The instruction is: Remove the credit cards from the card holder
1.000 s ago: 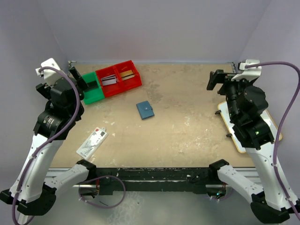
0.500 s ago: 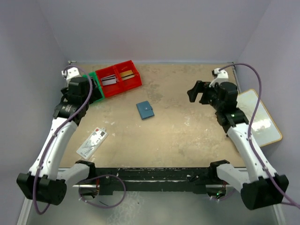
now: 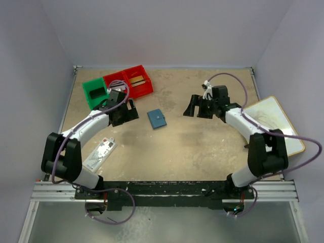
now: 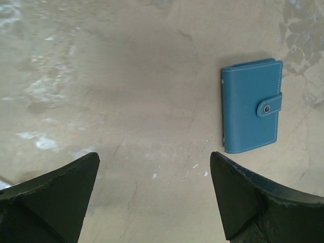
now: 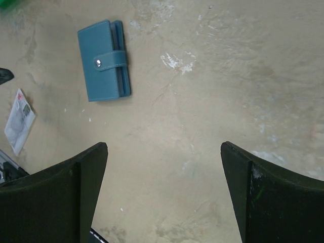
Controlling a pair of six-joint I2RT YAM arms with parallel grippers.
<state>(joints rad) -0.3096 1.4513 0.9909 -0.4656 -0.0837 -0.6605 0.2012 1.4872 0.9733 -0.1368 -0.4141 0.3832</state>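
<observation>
Where grey walls (image 3: pixel 162 30) box it, scuffed tan tbl (image 3: pixel 202 147) bears card holder (image 3: pixel 157 119).

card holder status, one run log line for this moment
card holder: closed, clasp fastened, flat on table | left gripper: open, not touching it | right gripper: open, not touching it

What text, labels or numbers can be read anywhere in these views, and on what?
No readable text anywhere.
White packet: red and grey print, too small to read.
Card holder: plain, only a snap tab, no lettering.
Card in the red bin: too small to tell.
</observation>
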